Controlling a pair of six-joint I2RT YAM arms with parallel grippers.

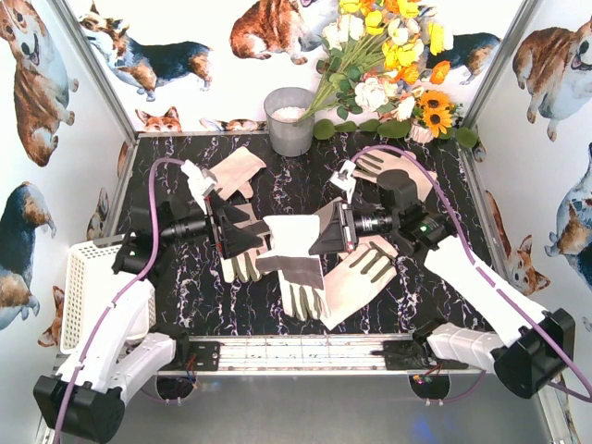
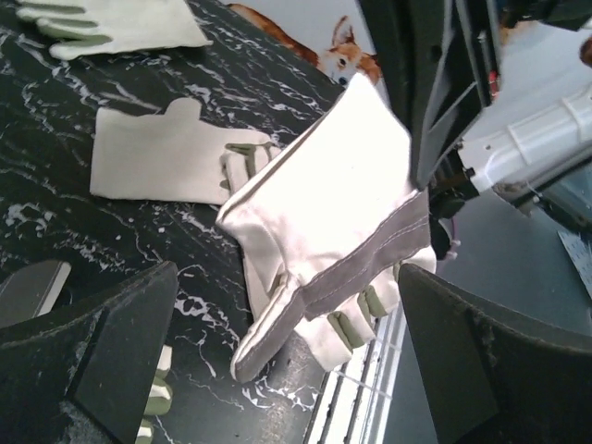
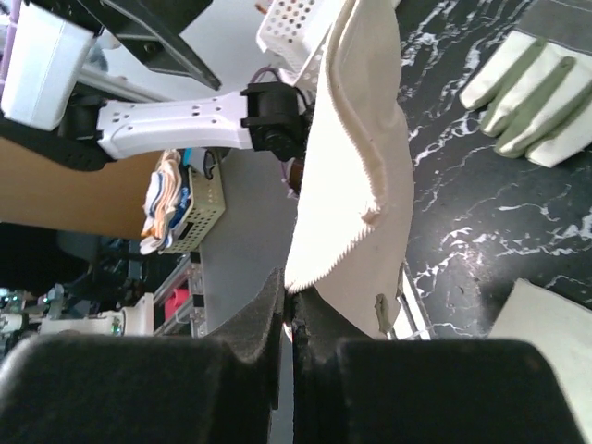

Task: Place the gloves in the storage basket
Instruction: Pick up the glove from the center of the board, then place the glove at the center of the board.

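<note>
My right gripper (image 3: 294, 298) is shut on the cuff edge of a cream-white glove (image 3: 356, 166), which hangs lifted above the dark table between the two arms (image 1: 294, 248). My left gripper (image 1: 248, 229) stands wide open facing that glove (image 2: 324, 222), its fingers (image 2: 102, 351) on either side and not touching it. Other gloves lie flat: one at the back left (image 1: 236, 171), one under the right arm (image 1: 393, 166), one right of centre (image 1: 356, 277), one under the left gripper (image 1: 242, 268). The white slotted storage basket (image 1: 91, 287) sits at the table's left edge.
A grey metal bucket (image 1: 289, 120) stands at the back centre beside a bunch of artificial flowers (image 1: 393, 65). Corgi-print walls close in the left, back and right sides. A metal rail (image 1: 296, 351) runs along the near edge between the arm bases.
</note>
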